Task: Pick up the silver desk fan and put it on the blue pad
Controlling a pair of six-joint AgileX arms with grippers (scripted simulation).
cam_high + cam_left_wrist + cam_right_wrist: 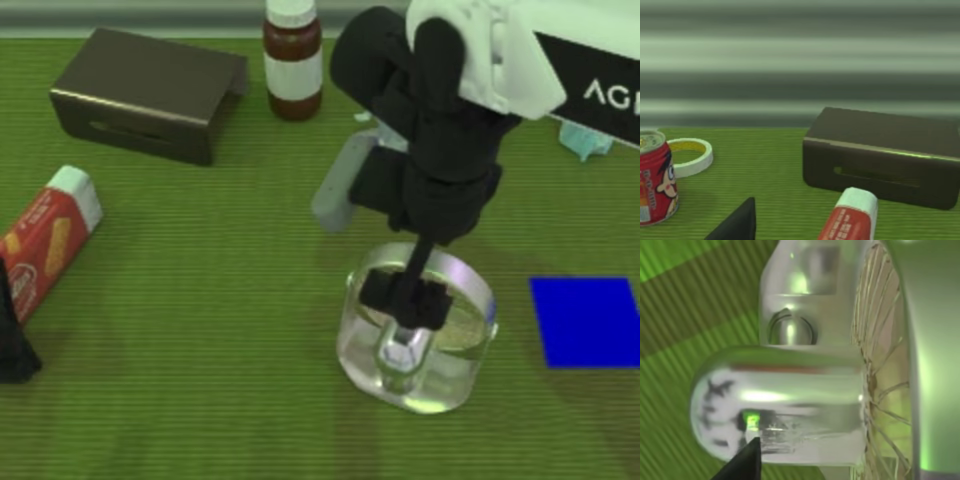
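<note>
Reaching down over the silver desk fan [420, 335] near the tabletop's centre, right gripper [405, 300] at grasp stage; jaw state indiscernible. Next: secure hold, carry to the blue pad [588, 322]. Left arm parked at left edge.

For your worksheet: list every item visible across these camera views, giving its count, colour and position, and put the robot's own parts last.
silver desk fan: 1, chrome, centre-right of table.
blue pad: 1, blue, right edge, apart from the fan.
dark box: 1, dark brown, back left.
bottle: 1, brown with white label and cap, back centre.
red packet: 1, red with white end, left edge.
can: 1, red, left wrist view only.
tape ring: 1, white, beside the can.
pale object: 1, light blue, back right, mostly hidden.
right gripper: 1, black, over the fan.
left gripper: 1, black, parked at left edge.
</note>
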